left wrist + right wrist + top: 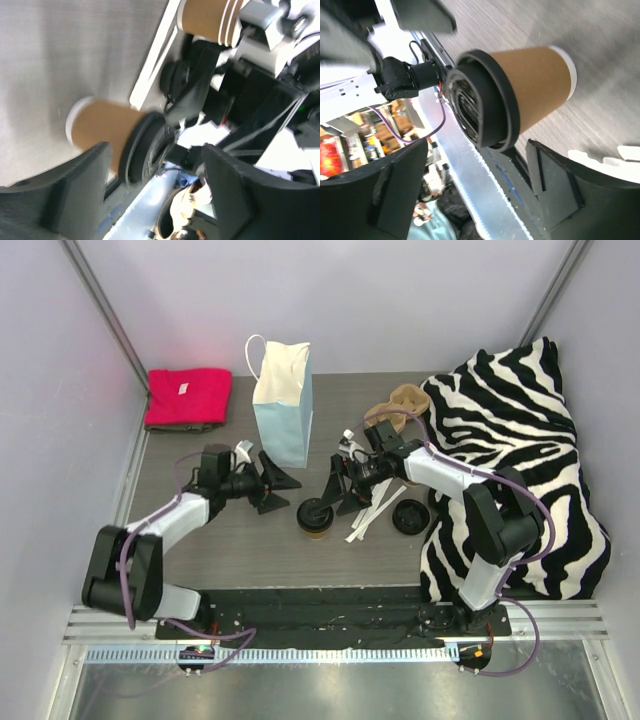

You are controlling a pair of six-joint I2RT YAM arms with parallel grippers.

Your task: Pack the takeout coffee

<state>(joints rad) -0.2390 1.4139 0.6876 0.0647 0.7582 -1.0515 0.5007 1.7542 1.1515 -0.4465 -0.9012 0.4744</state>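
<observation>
Coffee cup [316, 518] stands lidded and ungripped, left claw [277, 487] open at ten o'clock, right claw [341, 490] open at one, likely poised to grasp.

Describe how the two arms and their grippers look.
Both arms match: the left arm and right arm have white link shells between bulky black joints, with a thin purple cable looped along each. The left gripper and right gripper are matte black, with broad wedge-shaped fingers. No markings show.
</observation>
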